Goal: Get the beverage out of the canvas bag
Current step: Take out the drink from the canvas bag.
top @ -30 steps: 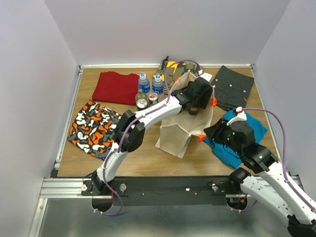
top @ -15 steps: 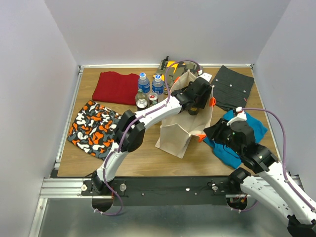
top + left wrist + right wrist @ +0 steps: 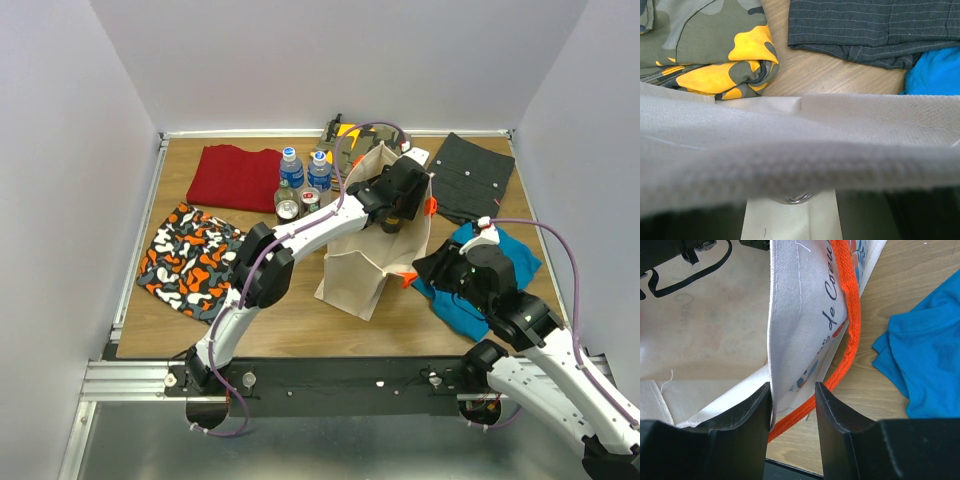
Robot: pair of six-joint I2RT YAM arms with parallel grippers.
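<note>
On the wooden table (image 3: 300, 310) the canvas bag (image 3: 365, 265) stands upright in the middle, and the step in hand is the lift out of it. We judge that it goes best as a straight pull up through the mouth. The canvas is soft, so any sideways drag would catch the rim and tip the bag toward the blue garment (image 3: 510, 255).

The right gripper (image 3: 792, 402) is part open around the bag's near wall, just beside the orange handle (image 3: 852, 315), one finger on each side of the cloth. We want it kept there, so that the opening stays wide.

The left gripper (image 3: 393, 215) is down inside the mouth. The canvas rim blurs across its own camera and hides the fingers, so we cannot tell whether they have closed on anything.

Below that rim a small silvery, rounded piece shows (image 3: 792, 199); we take it for the beverage, in the bag and not yet out. Two water bottles (image 3: 291, 165) stand on the table behind.

Against the picture a second ago almost nothing differs: the bag has the same shape and place, the right arm has not shifted, and the left wrist sits at most a touch farther back.
</note>
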